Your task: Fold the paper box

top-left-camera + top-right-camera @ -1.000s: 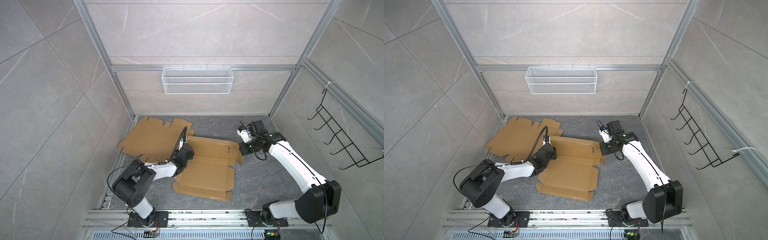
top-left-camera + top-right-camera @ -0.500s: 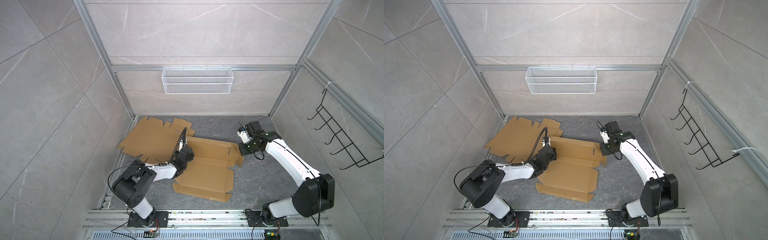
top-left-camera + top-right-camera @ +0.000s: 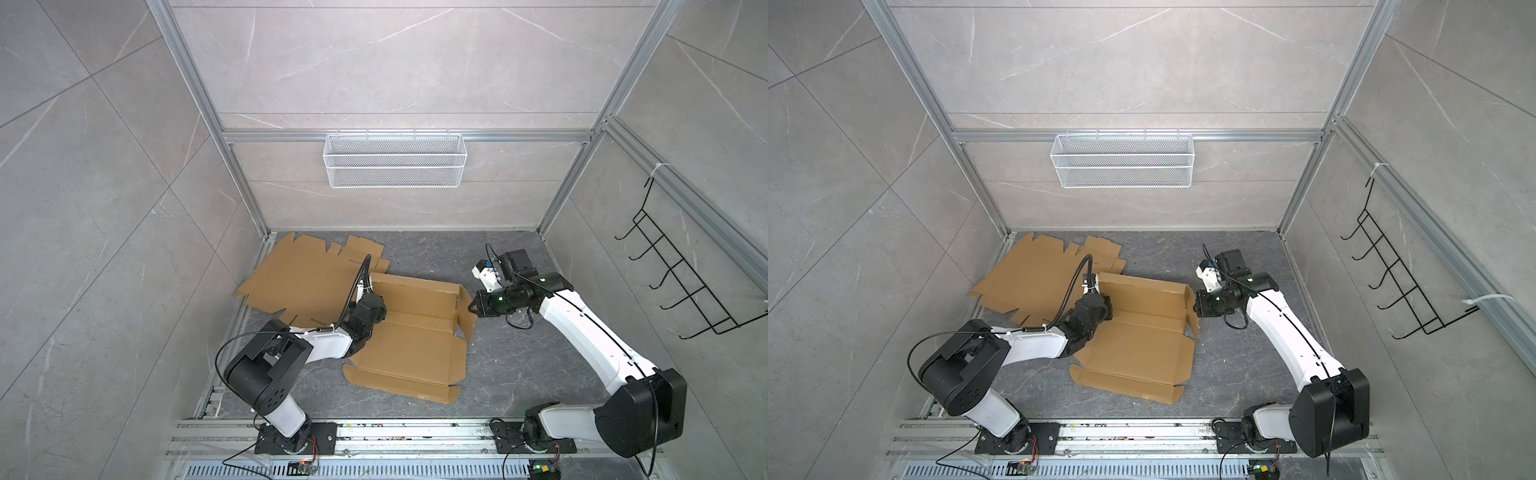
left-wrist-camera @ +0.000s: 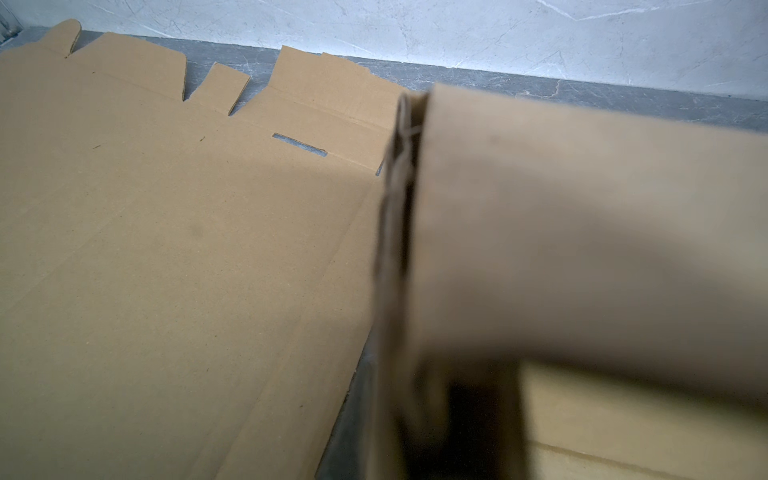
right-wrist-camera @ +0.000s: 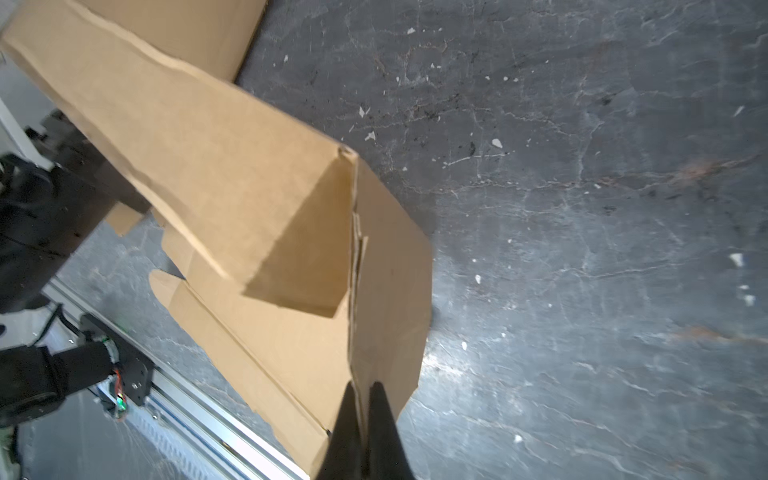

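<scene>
The box [image 3: 411,345] lies half-folded at the centre of the floor in both top views, its rear wall raised. The right gripper [image 5: 363,388] is closed, pinching the box's upright right flap. The left gripper [image 3: 377,309] is closed on the box's left edge, its fingers a dark blur in the wrist view. A flat sheet [image 3: 303,274] lies just beside the box, to its upper left.

1. The paper box [image 3: 409,345] fills mid-floor, its far wall and right flap raised
2. A flat cardboard sheet [image 3: 299,278] covers the far-left corner, just beside it
3. The left arm [image 3: 324,345] lies over the box's left edge; the right arm [image 3: 582,332] crosses the right side
4. Bare floor [image 3: 436,253] lies open behind, right of and in front of the box
</scene>
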{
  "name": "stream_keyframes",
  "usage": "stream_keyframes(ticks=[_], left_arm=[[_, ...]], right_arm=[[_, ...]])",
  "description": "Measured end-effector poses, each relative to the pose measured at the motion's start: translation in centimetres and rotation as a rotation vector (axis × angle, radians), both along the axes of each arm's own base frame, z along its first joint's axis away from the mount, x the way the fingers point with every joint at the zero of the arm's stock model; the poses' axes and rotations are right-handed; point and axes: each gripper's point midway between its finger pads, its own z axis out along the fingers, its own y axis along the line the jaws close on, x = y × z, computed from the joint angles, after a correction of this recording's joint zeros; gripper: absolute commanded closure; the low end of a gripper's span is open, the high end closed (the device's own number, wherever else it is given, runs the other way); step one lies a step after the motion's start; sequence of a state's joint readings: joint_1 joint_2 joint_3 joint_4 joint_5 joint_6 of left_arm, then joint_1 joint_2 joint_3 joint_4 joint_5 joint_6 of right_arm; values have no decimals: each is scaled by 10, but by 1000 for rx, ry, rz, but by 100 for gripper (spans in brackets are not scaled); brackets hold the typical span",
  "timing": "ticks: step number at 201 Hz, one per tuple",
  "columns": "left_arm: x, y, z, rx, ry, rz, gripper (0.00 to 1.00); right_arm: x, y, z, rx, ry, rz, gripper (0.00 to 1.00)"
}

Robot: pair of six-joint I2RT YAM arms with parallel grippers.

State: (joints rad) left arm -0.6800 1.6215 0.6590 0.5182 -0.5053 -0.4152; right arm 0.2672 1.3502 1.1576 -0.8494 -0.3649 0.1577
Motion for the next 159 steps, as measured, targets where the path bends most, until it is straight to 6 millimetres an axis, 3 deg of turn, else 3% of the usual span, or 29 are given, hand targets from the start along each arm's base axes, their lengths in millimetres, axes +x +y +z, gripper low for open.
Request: stream_keyframes(ticks=[44,70,95,135,159], left_arm=[[0,-2,-1,-6,-1,-8,100],[0,-2,-1,-3,-5,-6,100],[0,-2,-1,7,-7,-8,100],[0,0,-2,25,-9,-9,100],[0,0,-2,27,-8,-8,100]], right_arm=[[7,18,-16,33,-24,-50,88],[11,28,-27,82,-42,-59,64],[10,38,-31,138,-56,-26,50],[21,45,-7,240,-146,30,28],[28,37,12,323,-206,30,26]])
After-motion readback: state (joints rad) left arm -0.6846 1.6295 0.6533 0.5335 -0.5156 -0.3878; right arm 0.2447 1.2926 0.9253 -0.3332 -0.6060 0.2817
